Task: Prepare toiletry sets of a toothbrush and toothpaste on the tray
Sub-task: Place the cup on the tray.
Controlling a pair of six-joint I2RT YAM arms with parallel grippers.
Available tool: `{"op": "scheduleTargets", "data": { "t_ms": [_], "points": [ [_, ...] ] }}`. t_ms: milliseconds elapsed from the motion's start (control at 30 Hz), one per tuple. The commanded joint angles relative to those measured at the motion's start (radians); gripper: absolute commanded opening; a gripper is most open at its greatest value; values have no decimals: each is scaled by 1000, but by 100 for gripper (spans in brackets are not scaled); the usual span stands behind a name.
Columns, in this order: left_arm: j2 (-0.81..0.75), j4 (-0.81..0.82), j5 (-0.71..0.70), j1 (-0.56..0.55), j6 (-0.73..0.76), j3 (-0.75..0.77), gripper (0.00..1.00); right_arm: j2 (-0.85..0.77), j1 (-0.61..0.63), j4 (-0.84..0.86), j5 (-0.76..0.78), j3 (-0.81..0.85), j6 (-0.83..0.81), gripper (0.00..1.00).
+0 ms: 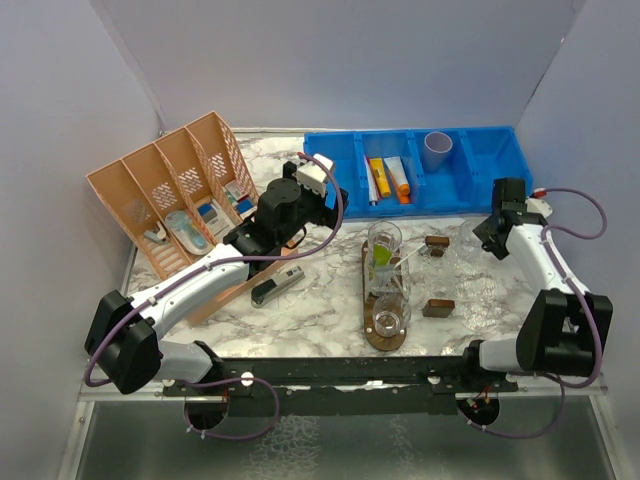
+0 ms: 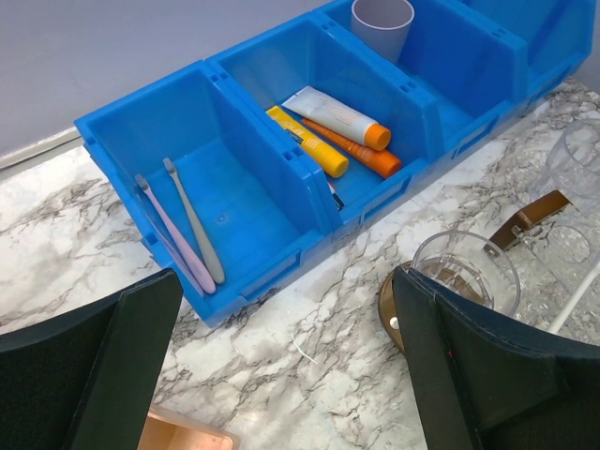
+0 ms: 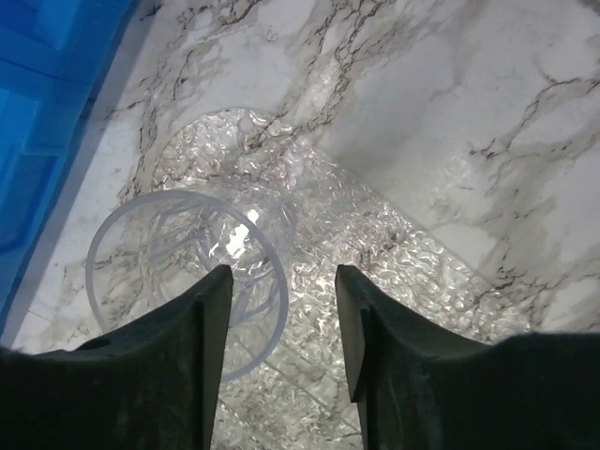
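The dark brown tray lies at mid-table. On its far end stands a clear tumbler holding a lime green tube and a thin pale toothbrush; another tumbler stands at its near end. My left gripper hangs wide open over bare marble, between the blue bin and the tray's end. Two toothbrushes and toothpaste tubes lie in the bin. My right gripper is open. Its left finger reaches inside an empty clear tumbler, whose rim wall stands unpinched between the jaws.
An orange divided basket stands at the back left, with a dark slim object on the table before it. A grey cup sits in the bin. Small brown blocks and a clear textured sheet lie right of the tray.
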Motion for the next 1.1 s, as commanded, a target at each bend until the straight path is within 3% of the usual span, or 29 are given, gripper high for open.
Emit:
{"op": "scheduleTargets", "data": {
  "t_ms": [0,167,267,433,533,700,1067],
  "points": [
    [-4,20,28,2,-15,33,98,-118,-4,21,53,21,-45,55],
    [-3,19,26,2,-17,33,98,-272,-4,127,42,6,-201,80],
    [-1,18,30,3,-19,33,98,-368,-4,237,-71,-46,-318,92],
    [1,19,25,2,-18,31,98,-467,-4,392,-382,-140,-436,96],
    [3,18,23,2,-15,34,98,-474,-4,448,-459,-138,-432,97],
    [8,17,23,2,-13,35,98,-366,-4,506,-487,-61,-389,96],
    [7,11,3,3,4,38,98,118,-4,575,-610,275,-139,98]
  ]
}}
